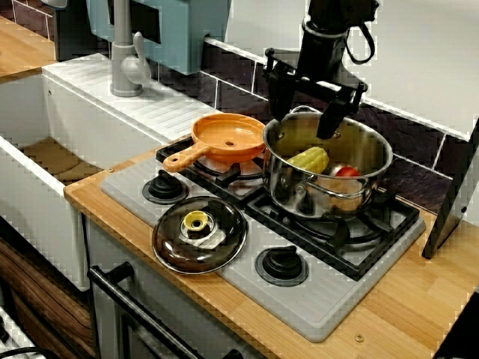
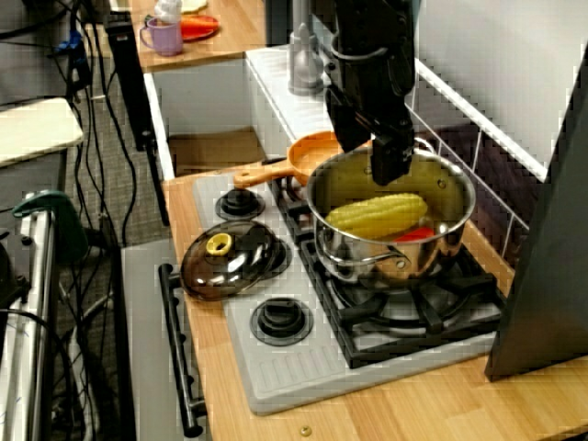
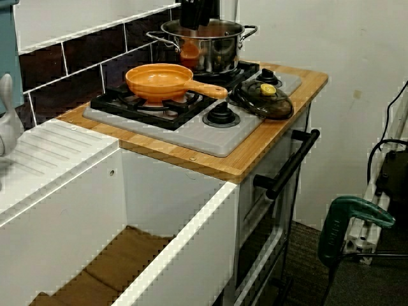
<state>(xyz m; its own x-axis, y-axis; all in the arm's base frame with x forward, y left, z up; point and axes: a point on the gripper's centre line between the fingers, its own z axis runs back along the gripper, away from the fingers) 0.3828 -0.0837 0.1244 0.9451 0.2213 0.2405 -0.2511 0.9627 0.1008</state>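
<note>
In the front view my black gripper [image 1: 305, 112] hangs open over the back rim of a steel pot [image 1: 329, 196], fingertips at rim height, nothing between them. A yellow corn cob [image 1: 310, 158] and a small red item [image 1: 346, 171] lie in the pot. The side view shows the gripper [image 2: 367, 147] just above the corn cob [image 2: 377, 214], in the pot [image 2: 386, 262]. The pot stands on the stove's right burner. An empty orange pan [image 1: 228, 137] sits on the left burner beside it. From the sink end, the gripper [image 3: 194, 16] dips toward the pot [image 3: 210, 56] behind the pan [image 3: 159, 81].
A glass lid [image 1: 198, 233] with a yellow knob lies on the grey stove front between two black dials [image 1: 165, 187] [image 1: 283, 263]. A white sink [image 1: 45, 149] and grey tap [image 1: 126, 60] stand to the left. A dark leaning panel [image 1: 453, 209] stands right of the stove. An oven handle [image 3: 290, 162] juts out below.
</note>
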